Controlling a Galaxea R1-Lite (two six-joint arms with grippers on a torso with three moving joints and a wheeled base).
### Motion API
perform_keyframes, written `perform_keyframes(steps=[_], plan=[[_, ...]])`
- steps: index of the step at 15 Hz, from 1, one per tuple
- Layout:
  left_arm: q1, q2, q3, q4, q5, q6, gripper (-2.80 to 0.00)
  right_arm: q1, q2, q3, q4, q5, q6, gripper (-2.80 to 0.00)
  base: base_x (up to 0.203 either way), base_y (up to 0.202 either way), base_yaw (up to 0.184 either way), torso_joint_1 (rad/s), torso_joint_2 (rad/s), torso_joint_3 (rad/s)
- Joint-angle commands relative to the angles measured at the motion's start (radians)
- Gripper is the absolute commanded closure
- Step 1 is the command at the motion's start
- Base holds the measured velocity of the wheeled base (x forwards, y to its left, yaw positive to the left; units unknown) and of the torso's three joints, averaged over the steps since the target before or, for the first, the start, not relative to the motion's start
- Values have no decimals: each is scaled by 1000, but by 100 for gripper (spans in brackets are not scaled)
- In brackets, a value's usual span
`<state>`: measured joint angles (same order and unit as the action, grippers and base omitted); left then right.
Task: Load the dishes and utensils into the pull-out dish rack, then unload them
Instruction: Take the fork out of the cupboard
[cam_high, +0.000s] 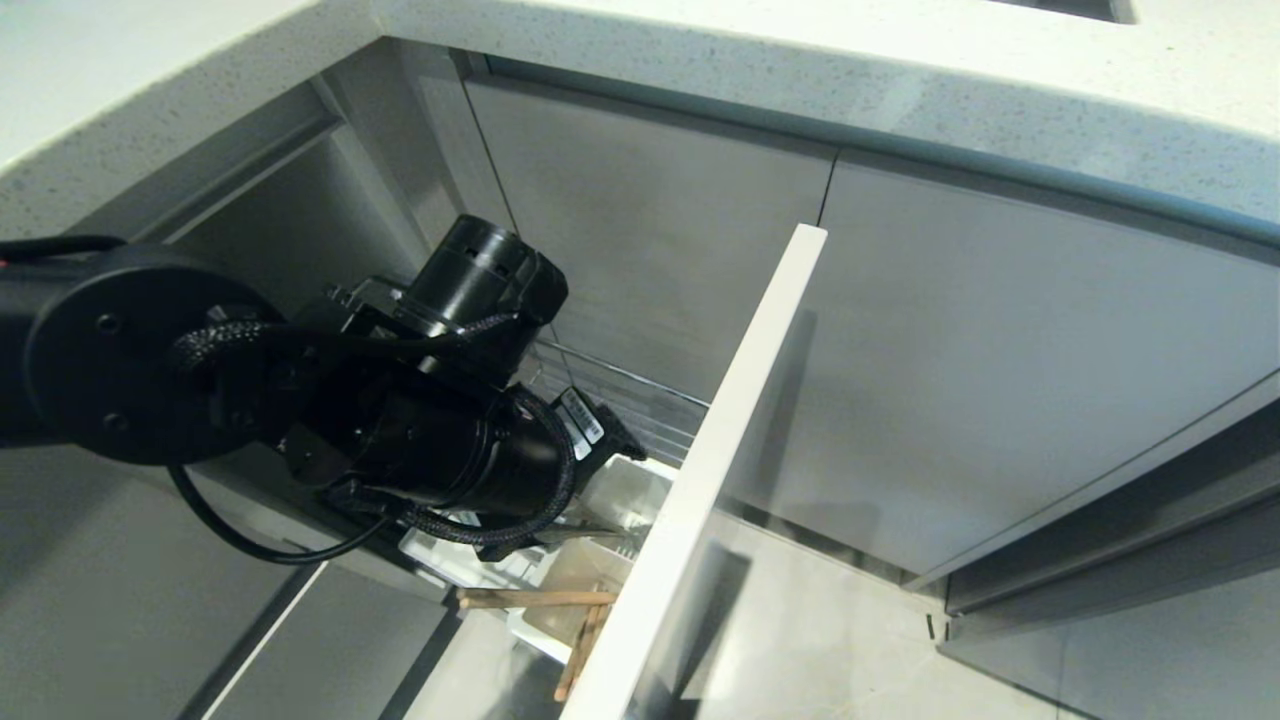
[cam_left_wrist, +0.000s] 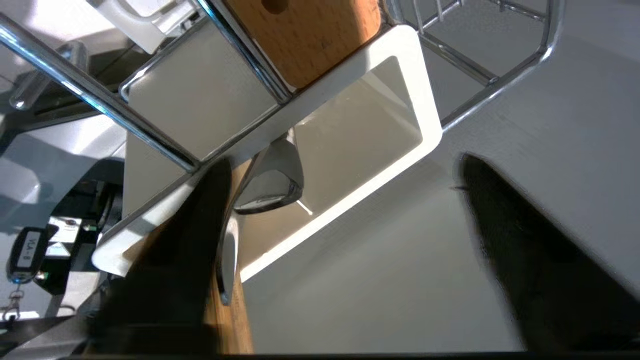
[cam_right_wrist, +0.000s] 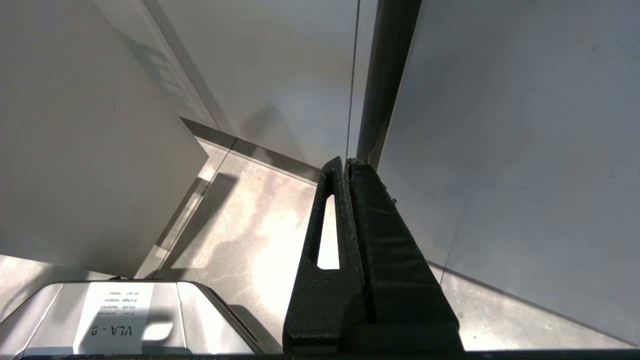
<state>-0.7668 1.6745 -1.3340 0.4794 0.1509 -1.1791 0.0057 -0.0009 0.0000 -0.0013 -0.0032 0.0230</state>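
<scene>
The pull-out dish rack stands drawn out, its chrome wires (cam_high: 620, 385) behind the pale front panel (cam_high: 720, 440). My left arm (cam_high: 430, 430) reaches down over its white cutlery caddy (cam_high: 630, 490). In the left wrist view my left gripper (cam_left_wrist: 342, 165) is open over the caddy (cam_left_wrist: 425, 135). The grey metal spoon (cam_left_wrist: 270, 185) stands in the caddy, bowl up, and its bowl is close beside one finger (cam_left_wrist: 170, 260). The wooden chopsticks (cam_high: 535, 598) lie across the caddy's near end. The dishes are out of view. My right gripper (cam_right_wrist: 346, 162) is shut and empty, hanging above the floor.
An orange-brown wooden piece (cam_left_wrist: 310, 35) and the rack's chrome bars (cam_left_wrist: 100, 105) cross just beyond the caddy. Grey cabinet doors (cam_high: 1000, 380) and a speckled countertop (cam_high: 800, 60) surround the rack. Pale floor tiles (cam_high: 820, 640) lie to the right of the front panel.
</scene>
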Motion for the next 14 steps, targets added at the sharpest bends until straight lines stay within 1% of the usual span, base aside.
perform_keyframes(steps=[1, 14], plan=[[-2, -4, -1, 4, 1, -7, 0, 0, 1, 2, 0, 0, 0, 0, 0, 0, 0, 0, 0, 0], [-6, -21, 0, 4, 2, -3, 0, 0, 1, 2, 0, 0, 0, 0, 0, 0, 0, 0, 0, 0]])
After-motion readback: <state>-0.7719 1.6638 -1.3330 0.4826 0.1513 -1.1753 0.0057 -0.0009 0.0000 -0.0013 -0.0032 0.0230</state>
